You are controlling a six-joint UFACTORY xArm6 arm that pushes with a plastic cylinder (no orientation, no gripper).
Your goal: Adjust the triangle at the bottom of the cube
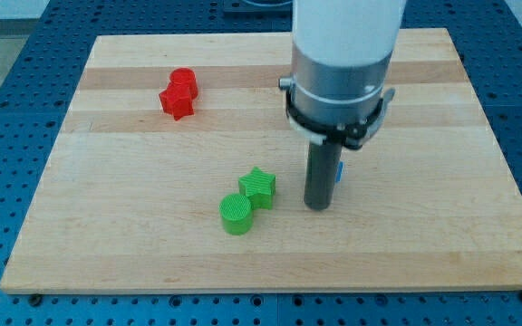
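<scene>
The green cylinder (pixel 236 215) is touched by the green star (pixel 259 186); my tip (pixel 318 206), grasping nothing, is set against a barely seen blue block (pixel 340 169), seemingly for pushing.

Blocks laid out on the bench (pixel 478 226)
The green star (pixel 259 186) is set touching the green cylinder (pixel 236 215), above and to its right. My tip (pixel 318 206) is placed near the star's right. A blue block (pixel 340 169) is partly hidden behind the rod. The two red blocks are found well apart from the others, towards the view's top left.
</scene>
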